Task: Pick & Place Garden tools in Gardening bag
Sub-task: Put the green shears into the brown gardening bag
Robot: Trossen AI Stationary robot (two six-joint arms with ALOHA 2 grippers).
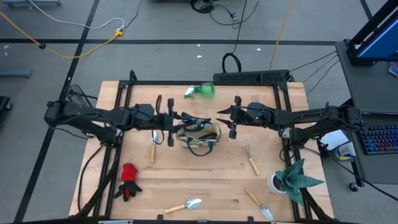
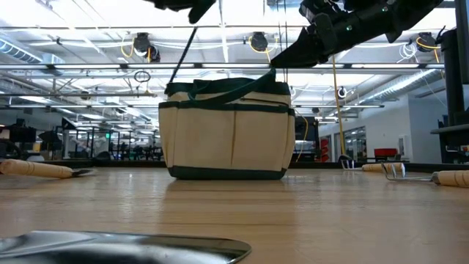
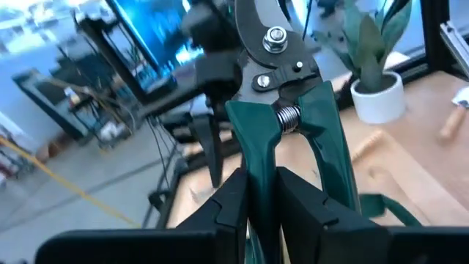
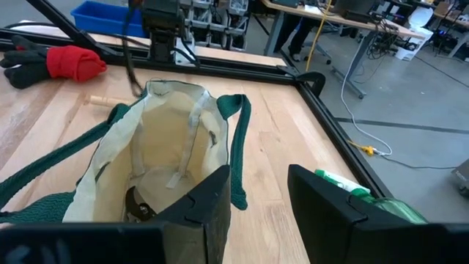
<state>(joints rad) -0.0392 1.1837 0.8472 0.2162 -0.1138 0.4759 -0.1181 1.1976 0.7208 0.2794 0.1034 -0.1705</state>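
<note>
The cream-and-green gardening bag [image 1: 200,138] stands upright on its base at the table's middle, mouth open [image 4: 157,147]; it also shows in the low view [image 2: 227,136]. My left gripper [image 1: 174,121] is just left of the bag, above the table, shut on pruning shears [image 3: 282,81] with green handles and black blades. My right gripper [image 1: 231,124] is open over the bag's right end [image 4: 271,202]. A trowel [image 1: 153,146], a fork-rake [image 1: 250,158], a red glove [image 1: 129,180], a green spray bottle [image 1: 200,91] and two more trowels [image 1: 185,205] [image 1: 258,204] lie on the table. My left gripper pinches one green handle of the shears [image 3: 256,158] between its two fingers [image 3: 231,209]. The second handle [image 3: 333,147] runs free outside the other finger. The fingers lie along the handle. The blades point away from the gripper toward the bag, clear of the table. My right gripper has one finger [image 4: 212,202] close over the bag's rim; whether it touches I cannot tell.
A spiky green plant in a white pot [image 1: 291,180] stands at the near right corner. A black frame [image 1: 205,83] runs round the tabletop. Bare wood lies near the table's front middle [image 1: 205,180].
</note>
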